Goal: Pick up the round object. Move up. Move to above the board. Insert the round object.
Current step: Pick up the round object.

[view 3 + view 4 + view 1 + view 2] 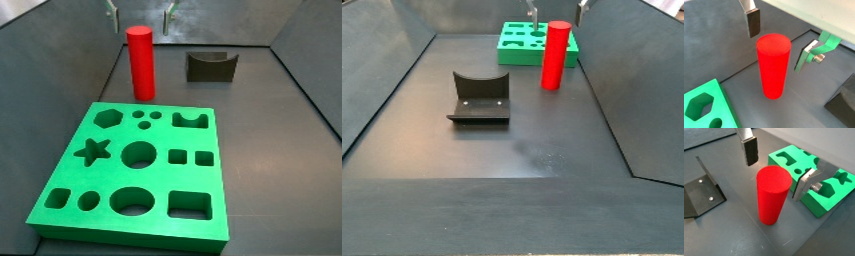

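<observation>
The round object, a tall red cylinder peg [140, 62], stands upright on the grey floor beyond the far edge of the green board [160, 178]. It also shows in the other side view [555, 55]. My gripper [140, 14] is open right above the peg's top. In both wrist views the two fingers [753, 22] [749, 152] stand on either side of the peg [773, 65] [772, 193], with a gap on each side, touching nothing. Corners of the board show in both wrist views [721, 107] [827, 203].
The dark fixture [210, 65] stands on the floor a little to one side of the peg, also seen in the other side view [478, 97] and a wrist view [701, 188]. Sloping grey walls [609, 60] close in the floor on both sides.
</observation>
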